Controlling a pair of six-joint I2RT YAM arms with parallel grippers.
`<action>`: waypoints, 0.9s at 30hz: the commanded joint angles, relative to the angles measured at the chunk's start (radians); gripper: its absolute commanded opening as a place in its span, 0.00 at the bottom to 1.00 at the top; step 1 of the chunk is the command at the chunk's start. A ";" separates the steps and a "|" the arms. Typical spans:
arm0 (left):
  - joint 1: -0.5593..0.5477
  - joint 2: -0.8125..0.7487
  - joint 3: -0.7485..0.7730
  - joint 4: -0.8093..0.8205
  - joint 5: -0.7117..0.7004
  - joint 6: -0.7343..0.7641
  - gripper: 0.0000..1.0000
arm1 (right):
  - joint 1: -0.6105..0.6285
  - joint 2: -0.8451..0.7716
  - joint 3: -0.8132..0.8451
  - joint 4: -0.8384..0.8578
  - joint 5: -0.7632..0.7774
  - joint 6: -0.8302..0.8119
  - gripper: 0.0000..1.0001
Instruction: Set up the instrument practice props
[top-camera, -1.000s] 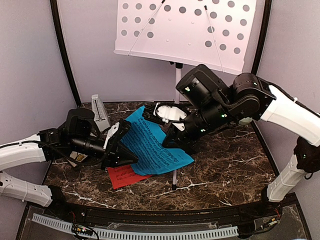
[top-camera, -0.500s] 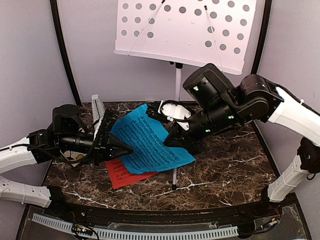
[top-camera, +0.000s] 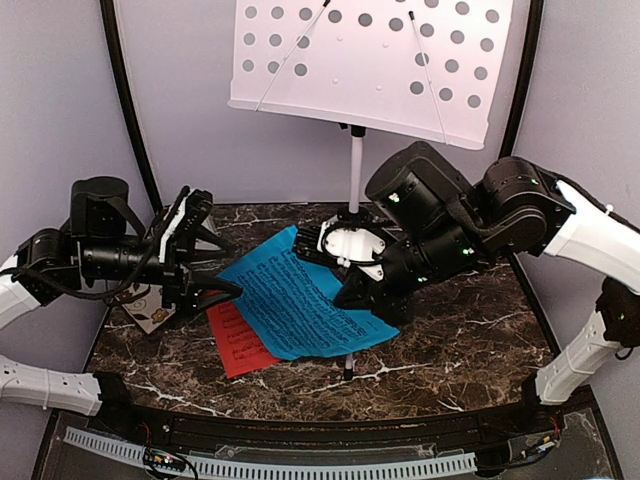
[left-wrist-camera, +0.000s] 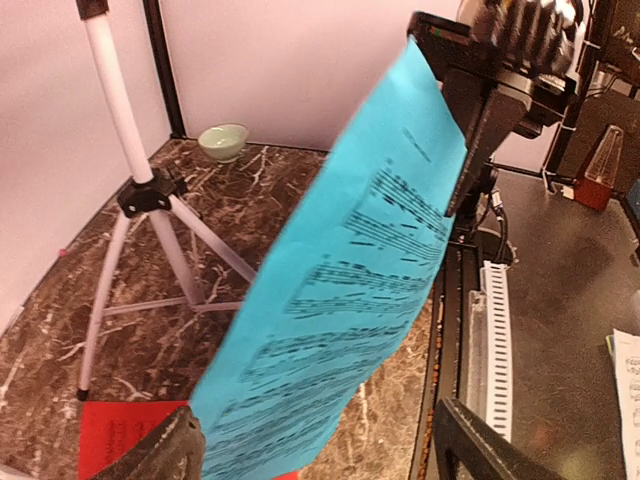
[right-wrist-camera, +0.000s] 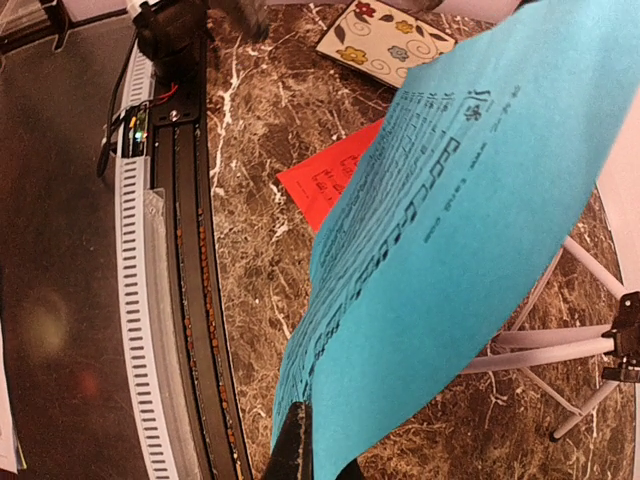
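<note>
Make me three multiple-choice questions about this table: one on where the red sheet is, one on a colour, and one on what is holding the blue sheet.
1. Where is the red-orange music sheet?
A. On the music stand's desk
B. Flat on the marble table
C. In the left gripper

2. What colour is the small bowl at the back of the table?
A. Pale green
B. Yellow
C. Black

3. What holds the blue music sheet?
A. The right gripper
B. The left gripper
C. Nothing, it lies flat

Answers:
1. B: it lies on the marble, partly under the raised blue sheet.
2. A: the left wrist view shows it pale green.
3. A: the right gripper pinches the sheet's far edge, while the left gripper stands open.
</note>
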 joint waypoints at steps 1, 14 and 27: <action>-0.002 0.002 0.094 -0.214 -0.128 0.114 0.83 | 0.064 -0.016 -0.008 -0.051 0.053 -0.043 0.00; -0.007 0.130 0.112 -0.150 0.177 0.164 0.91 | 0.189 0.022 0.067 -0.134 0.183 -0.085 0.00; -0.056 0.141 0.042 -0.064 0.210 0.131 0.26 | 0.193 0.014 0.068 -0.101 0.228 -0.097 0.00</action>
